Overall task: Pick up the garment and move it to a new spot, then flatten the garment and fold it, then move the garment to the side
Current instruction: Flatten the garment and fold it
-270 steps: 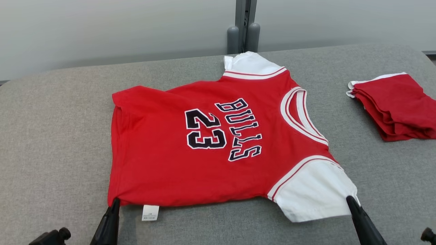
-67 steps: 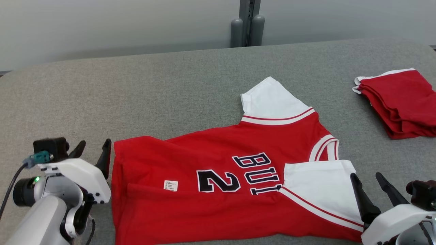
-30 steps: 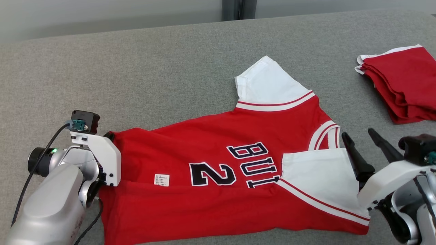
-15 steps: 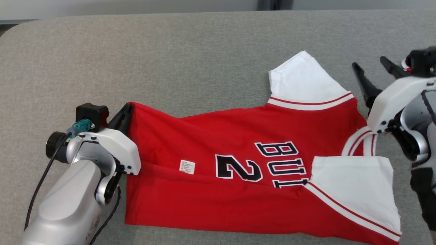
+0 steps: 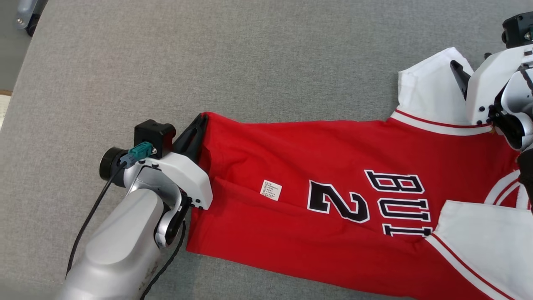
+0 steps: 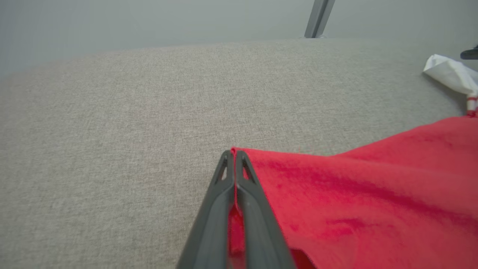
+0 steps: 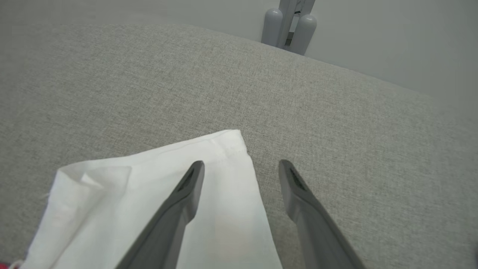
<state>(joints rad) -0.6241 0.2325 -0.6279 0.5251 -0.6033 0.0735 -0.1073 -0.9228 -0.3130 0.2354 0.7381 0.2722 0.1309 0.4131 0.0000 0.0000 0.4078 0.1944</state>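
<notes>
Red knit cloth with white sleeves: the garment (image 5: 333, 166) lies flat on the grey fabric-covered table (image 5: 166, 54), hem toward the robot's left and collar toward its right. Its near long edge is turned up over the body, so that the care label (image 5: 270, 189) faces up and the lettering is half covered. The left gripper (image 6: 234, 155) is closed on the far hem corner, and in the left wrist view a strip of red cloth is pinched between its two fingers. The right gripper (image 7: 241, 163) stands with its jaws wide apart and holds nothing. It is poised at the outer corner of the far white sleeve (image 7: 123, 194), one finger above the cloth and the other above bare table just past the sleeve's edge; whether either tip touches cannot be told. The near white sleeve (image 5: 483, 237) lies folded over the chest. As a judgement, the jersey is light, limp and not fragile. It has no stiffness of its own, so it would sag between two holds and probably drag rather than slide on the textured table. The stitched hem corner and sleeve cuff seem the firmest places to grip, being thicker, and a matched far-edge pair would keep the fold line straight.
</notes>
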